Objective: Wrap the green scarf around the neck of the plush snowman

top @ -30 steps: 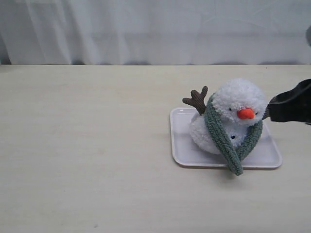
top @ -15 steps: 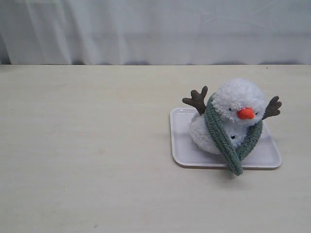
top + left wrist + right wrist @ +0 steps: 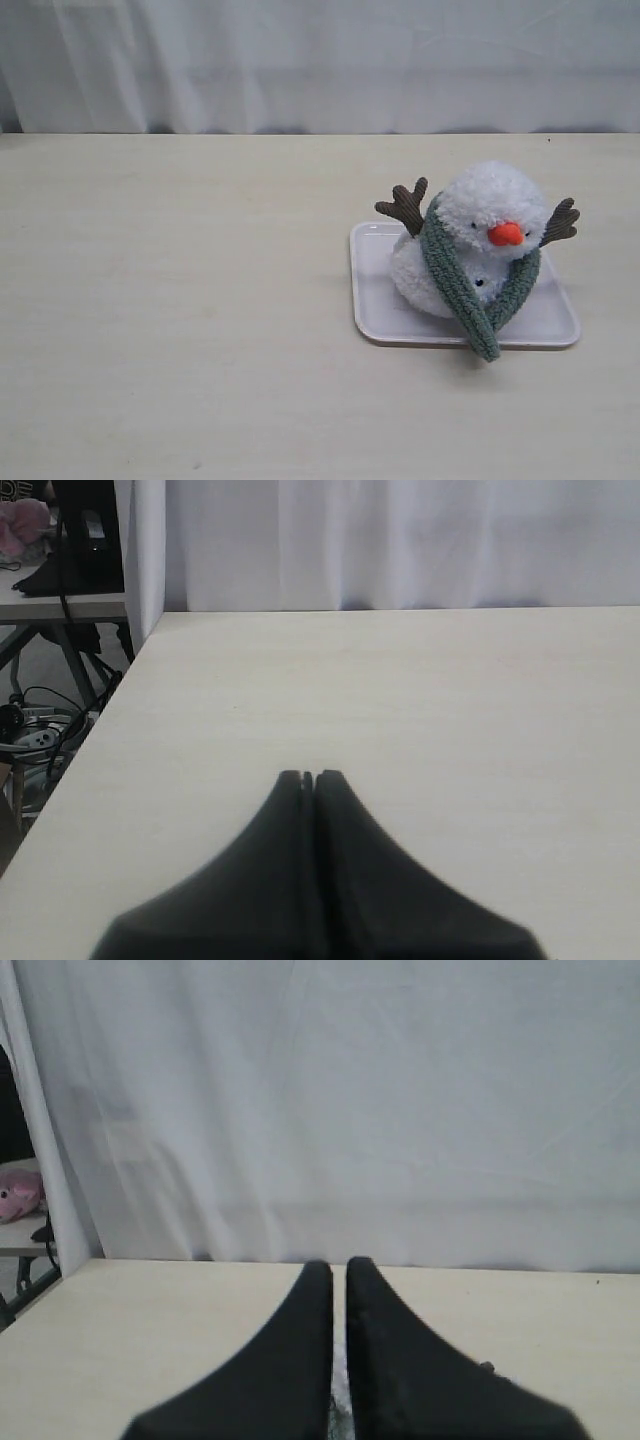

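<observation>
- Right of centre on the bench (image 3: 180, 300) there's a shallow white tray (image 3: 370, 295) — a smooth rounded-corner rectangle with a low raised rim.
- Only one thing sits in the tray: the plush snowman (image 3: 488, 200), upright and facing the camera, filling most of the tray's middle and back.
- The snowman is super fluffy white pile, a round head on a wider round body. It has a smooth orange cone nose (image 3: 506, 234), tiny black eyes and a dark button peeking out low down.
- Two brown ribbed twig arms (image 3: 405, 205) stick up, one on either side of the head, forked like little antlers.
- The green scarf (image 3: 447, 270) is on the snowman — looped round the crease between head and body, with both ends running down the front in a V and crossing low.
- The scarf is a chunky, fuzzy knit in dull grey-green, and its rounded tip lies over the tray's front rim.
- The bench is pale and matte with faint grain, and a white curtain (image 3: 300, 60) hangs in soft folds behind it.
- Left end effector (image 3: 308, 778): black tapered fingers pressed together with nothing between them, over bare bench.
- Right end effector (image 3: 338, 1268): same black fingers, closed up with only a thin slit between them, pinching nothing, pointing towards the curtain.
</observation>
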